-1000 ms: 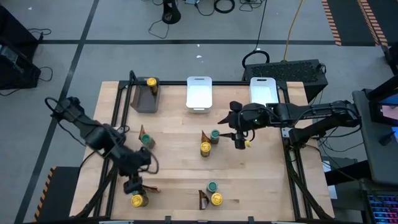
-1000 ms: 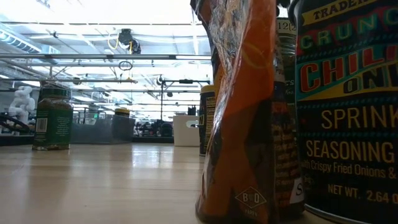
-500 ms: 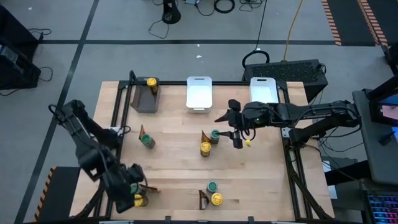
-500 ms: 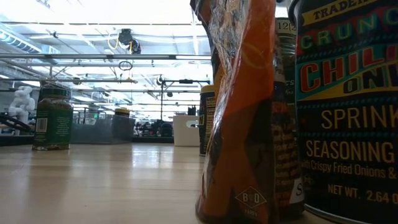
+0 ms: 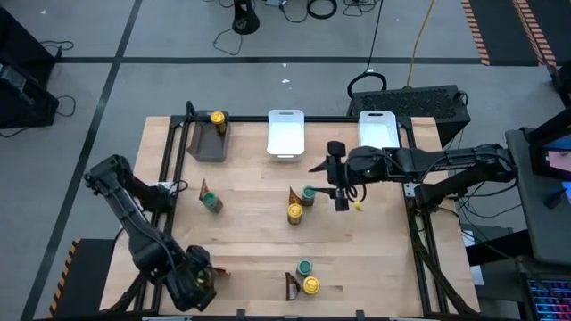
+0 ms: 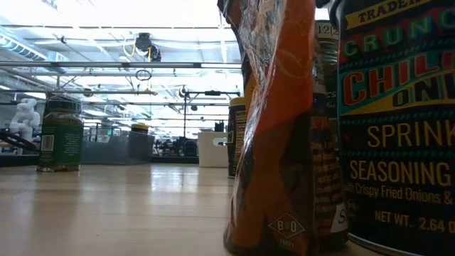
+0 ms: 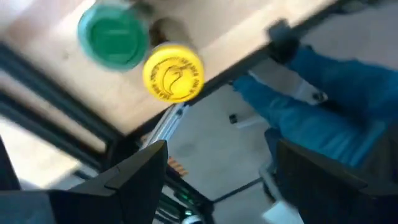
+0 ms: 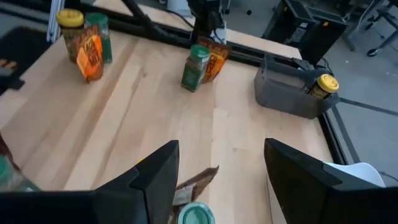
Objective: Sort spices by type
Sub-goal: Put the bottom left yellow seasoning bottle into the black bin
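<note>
The left tool (image 5: 194,283) hangs at the near left corner of the bench (image 5: 259,236), fingers (image 7: 134,180) spread wide with nothing between them; its wrist camera looks across at a yellow-lidded jar (image 7: 173,72) and a green-lidded jar (image 7: 113,36) standing side by side at the bench edge. Right by this tool a brown-orange packet (image 5: 217,271) pokes out.

The right tool (image 5: 340,198) hovers over the right middle of the bench, jaws parted and empty, just beside a green-lidded jar (image 5: 308,193) that stands with a packet (image 5: 293,193) and a yellow-lidded jar (image 5: 294,212).

Farther out, another green-lidded jar (image 5: 212,202) and packet (image 5: 205,188) sit left of centre, and a green jar (image 5: 304,267), yellow jar (image 5: 311,285) and packet (image 5: 290,285) cluster at the near edge. One yellow-lidded jar (image 5: 217,118) sits in the dark tray (image 5: 205,144) at the far left. Two white trays (image 5: 285,134) line the far edge.
</note>
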You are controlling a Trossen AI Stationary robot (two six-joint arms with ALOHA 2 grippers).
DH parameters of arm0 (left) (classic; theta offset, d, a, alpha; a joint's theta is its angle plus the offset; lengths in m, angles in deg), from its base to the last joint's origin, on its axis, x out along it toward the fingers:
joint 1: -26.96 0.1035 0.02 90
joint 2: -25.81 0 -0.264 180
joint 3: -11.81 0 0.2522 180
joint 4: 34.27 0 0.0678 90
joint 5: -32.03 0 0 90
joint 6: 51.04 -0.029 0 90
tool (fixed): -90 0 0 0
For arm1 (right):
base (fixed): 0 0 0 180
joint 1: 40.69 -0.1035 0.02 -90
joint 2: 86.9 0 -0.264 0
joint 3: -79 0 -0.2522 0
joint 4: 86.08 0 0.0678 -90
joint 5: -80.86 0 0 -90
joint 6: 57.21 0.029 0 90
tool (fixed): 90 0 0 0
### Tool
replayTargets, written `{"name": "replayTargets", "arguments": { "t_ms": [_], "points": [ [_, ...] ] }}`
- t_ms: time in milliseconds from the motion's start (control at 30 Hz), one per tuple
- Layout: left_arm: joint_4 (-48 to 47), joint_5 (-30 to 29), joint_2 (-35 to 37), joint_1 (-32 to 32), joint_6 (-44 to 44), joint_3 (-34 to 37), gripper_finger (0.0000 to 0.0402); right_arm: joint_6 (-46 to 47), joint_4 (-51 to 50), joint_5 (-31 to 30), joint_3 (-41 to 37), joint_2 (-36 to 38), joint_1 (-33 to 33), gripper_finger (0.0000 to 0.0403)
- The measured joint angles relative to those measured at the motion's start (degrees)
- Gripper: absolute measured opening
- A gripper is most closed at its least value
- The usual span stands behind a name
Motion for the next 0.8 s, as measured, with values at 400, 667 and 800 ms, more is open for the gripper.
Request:
{"name": "replayTargets", "arguments": {
  "t_ms": [400, 667, 800],
  "points": [
    [1.94, 0.06, -4.73, 0.01, 18.2, -0.02, 0.0301, -6.0, -2.38, 0.04, 0.0, 0.0, 1.31, 0.0219],
    [-3.28, 0.17, -8.32, -0.36, 17.42, -0.02, 0.0301, -5.51, -2.44, 0.15, 0.0, 0.0, 2.25, 0.0219],
    [-6.61, -0.13, -8.39, -0.46, 17.28, -0.02, 0.0301, -6.66, -2.4, 0.24, 0.0, 0.0, 2.23, 0.0219]
  ]
}}
